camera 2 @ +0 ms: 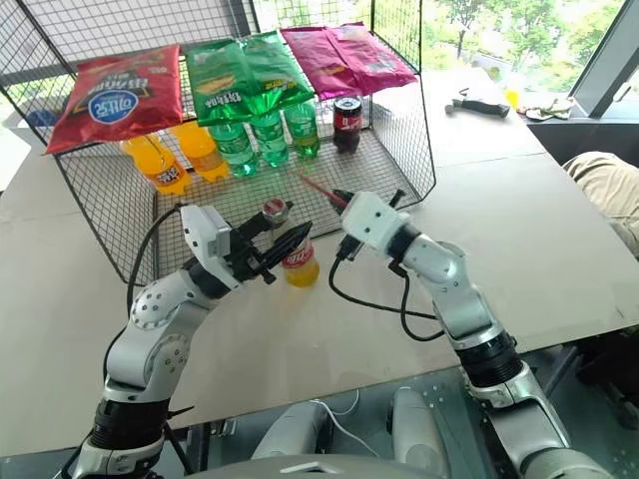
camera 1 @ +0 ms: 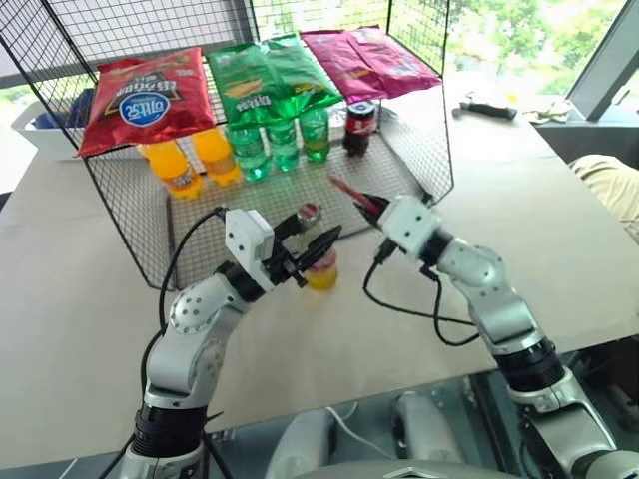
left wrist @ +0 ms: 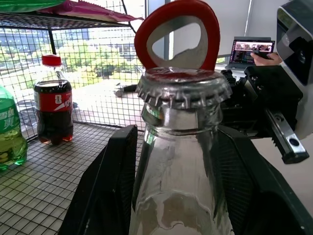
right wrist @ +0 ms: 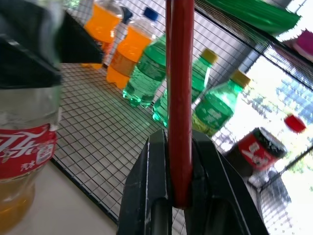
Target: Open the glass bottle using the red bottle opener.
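My left gripper [camera 1: 312,244] is shut on the glass bottle [camera 1: 322,273], which stands on the table at the front edge of the wire rack. Its black fingers [left wrist: 110,181] flank the clear neck, and yellow liquid fills the lower part under a red-and-white label [right wrist: 24,149]. The crimped metal cap [left wrist: 183,87] is on. My right gripper [camera 1: 370,207] is shut on the handle of the red bottle opener [right wrist: 179,98]. The opener's ring-shaped head [left wrist: 176,29] stands just behind and above the cap; whether they touch I cannot tell.
A wire rack [camera 1: 419,150] holds orange soda bottles [camera 1: 178,168], green bottles [camera 1: 283,142] and a cola bottle [camera 1: 358,126], with snack bags [camera 1: 150,98] on top. A black tool [camera 1: 487,109] lies far right on the table. A person's knee [camera 1: 607,182] is at the right edge.
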Motion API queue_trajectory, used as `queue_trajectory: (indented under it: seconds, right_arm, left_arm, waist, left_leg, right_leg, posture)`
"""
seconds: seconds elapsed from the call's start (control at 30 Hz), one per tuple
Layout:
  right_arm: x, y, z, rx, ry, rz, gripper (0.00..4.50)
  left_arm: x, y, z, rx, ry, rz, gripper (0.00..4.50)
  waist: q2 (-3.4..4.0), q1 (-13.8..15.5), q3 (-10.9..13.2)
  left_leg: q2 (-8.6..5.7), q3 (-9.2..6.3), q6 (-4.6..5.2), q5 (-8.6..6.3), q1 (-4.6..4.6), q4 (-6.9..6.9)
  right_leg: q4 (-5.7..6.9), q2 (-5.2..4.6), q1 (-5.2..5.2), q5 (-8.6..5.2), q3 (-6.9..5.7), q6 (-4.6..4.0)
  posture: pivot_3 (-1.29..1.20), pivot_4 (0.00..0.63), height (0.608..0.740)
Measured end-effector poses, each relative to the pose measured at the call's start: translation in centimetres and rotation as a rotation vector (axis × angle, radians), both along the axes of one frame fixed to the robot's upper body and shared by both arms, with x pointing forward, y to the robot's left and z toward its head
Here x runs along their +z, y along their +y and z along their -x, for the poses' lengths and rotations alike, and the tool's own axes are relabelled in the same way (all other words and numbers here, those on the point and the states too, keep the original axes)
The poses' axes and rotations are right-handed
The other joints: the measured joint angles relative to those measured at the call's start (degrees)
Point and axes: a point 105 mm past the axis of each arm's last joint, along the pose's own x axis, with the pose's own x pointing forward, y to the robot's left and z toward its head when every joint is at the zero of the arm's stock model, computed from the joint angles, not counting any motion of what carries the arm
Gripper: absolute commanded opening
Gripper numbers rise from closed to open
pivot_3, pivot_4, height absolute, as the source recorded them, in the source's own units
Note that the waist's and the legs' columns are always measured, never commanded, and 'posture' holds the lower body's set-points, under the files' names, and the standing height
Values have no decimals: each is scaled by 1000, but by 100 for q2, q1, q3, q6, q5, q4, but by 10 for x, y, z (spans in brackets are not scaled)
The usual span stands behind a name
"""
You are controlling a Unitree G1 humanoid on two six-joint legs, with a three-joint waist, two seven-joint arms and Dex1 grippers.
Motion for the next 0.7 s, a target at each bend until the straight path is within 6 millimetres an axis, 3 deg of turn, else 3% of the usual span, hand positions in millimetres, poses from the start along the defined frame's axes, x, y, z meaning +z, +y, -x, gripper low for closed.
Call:
queue_trajectory:
  seconds: [0.13, 0.3, 0.57, 0.7]
  right_arm:
    - [-5, 18, -3, 27, -104, 39, 0]
    - [4, 32, -3, 43, -247, 5, 0]
    - [-1, 30, 0, 44, -367, -10, 0]
    - [-16, 23, -4, 44, -347, 17, 0]
  left_arm:
    - [0, -1, 0, -1, -4, -2, 1813]
    - [0, 0, -1, 4, -2, 11, 1813]
    - [0, 1, -2, 5, 0, 8, 1813]
    - [-1, 2, -4, 6, 7, 5, 1813]
  waist:
    - [0, -6, 0]
    - [-1, 1, -1]
    - [-1, -6, -4]
    - [0, -6, -10]
  left_leg:
    - [0, 0, 0, 0, -1, 0]
    - [-1, -2, 0, 0, -1, 0]
    - [-1, 0, -2, 1, 8, 0]
    - [-1, 2, -2, 1, 25, 0]
  right_leg:
    - [0, 0, 0, 0, 0, 0]
    - [-2, 0, 0, 0, 0, 0]
    - [2, 2, 6, 0, 1, 0]
    - [2, 2, 24, 0, 2, -1]
  posture:
    - [0, 150, 740]
    - [0, 150, 740]
    - [0, 150, 740]
    - [0, 150, 740]
